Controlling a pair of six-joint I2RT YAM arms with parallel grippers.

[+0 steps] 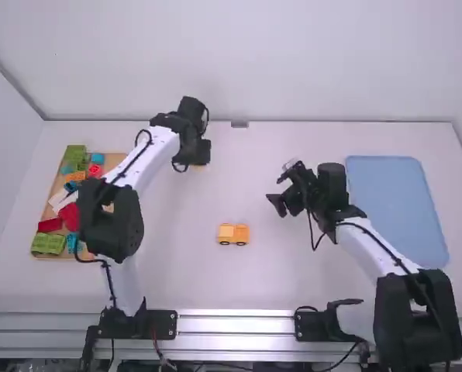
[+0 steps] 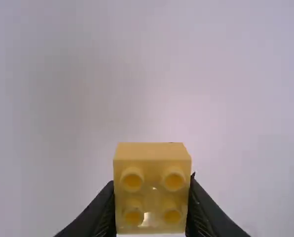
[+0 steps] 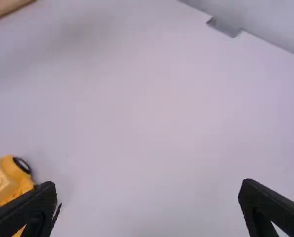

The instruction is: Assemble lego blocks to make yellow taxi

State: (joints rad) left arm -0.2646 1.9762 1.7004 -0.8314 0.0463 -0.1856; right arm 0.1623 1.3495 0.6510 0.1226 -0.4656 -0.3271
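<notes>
A wooden board [image 1: 116, 160] of coloured blocks [image 1: 75, 155] lies along the counter's [image 1: 293, 275] left edge. Toward the far edge, the left tool [image 1: 203, 155] pinches a yellow block [image 2: 152, 190]. The wheeled yellow piece [image 1: 233, 234] sits nearer the near edge, around its middle. The right tool [image 1: 277, 190] is spread, left of the blue tray [image 1: 398, 209] by the right edge.

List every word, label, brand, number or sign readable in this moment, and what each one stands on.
No readable text to quote.
Pale yellow block: no lettering to be made out on its studded face.
Partly built car: none legible.
Blue mat: none legible.
Loose blocks on the wooden board: too small to tell.
</notes>
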